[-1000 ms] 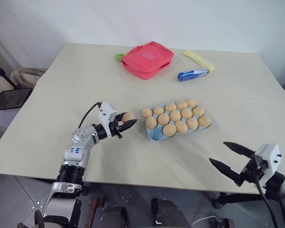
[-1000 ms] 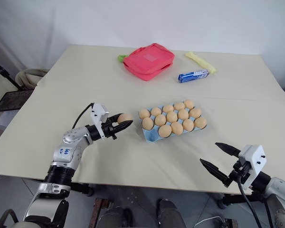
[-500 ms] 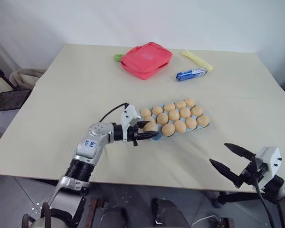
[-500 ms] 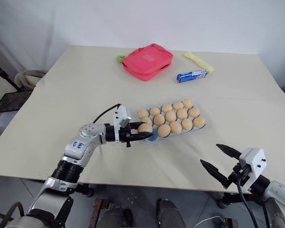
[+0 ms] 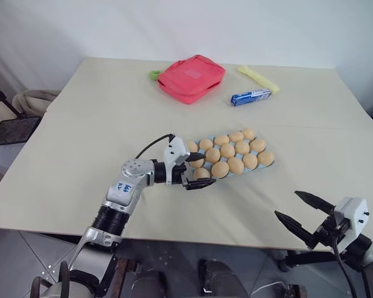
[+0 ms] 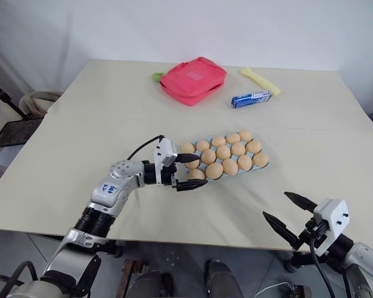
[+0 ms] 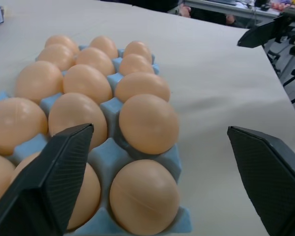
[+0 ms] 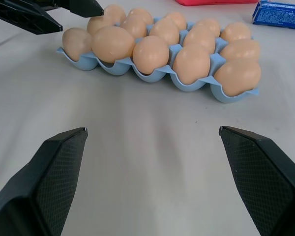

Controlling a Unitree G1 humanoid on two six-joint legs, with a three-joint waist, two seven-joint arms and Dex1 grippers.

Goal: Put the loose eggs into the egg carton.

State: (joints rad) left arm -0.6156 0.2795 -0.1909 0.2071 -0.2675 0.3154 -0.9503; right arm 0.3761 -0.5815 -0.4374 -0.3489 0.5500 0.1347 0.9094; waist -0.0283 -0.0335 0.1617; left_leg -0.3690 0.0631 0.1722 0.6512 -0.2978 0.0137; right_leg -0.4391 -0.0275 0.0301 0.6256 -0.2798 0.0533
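Observation:
The light-blue egg carton lies mid-table, its cups holding several tan-orange eggs. My left gripper is open at the carton's near-left corner, one finger on each side of the corner egg, which rests in its cup. Neither finger touches that egg. My right gripper hangs open near the table's front right edge, short of the carton, with nothing between its fingers. Loose eggs outside the carton are out of view.
A pink pouch lies at the back of the table with a green bit beside it. A blue-and-white packet and a yellow item lie to its right. Bare tabletop surrounds the carton.
My left gripper carried an egg rightward to the carton's near-left corner, then opened and left it in the cup. The right arm has stayed put.

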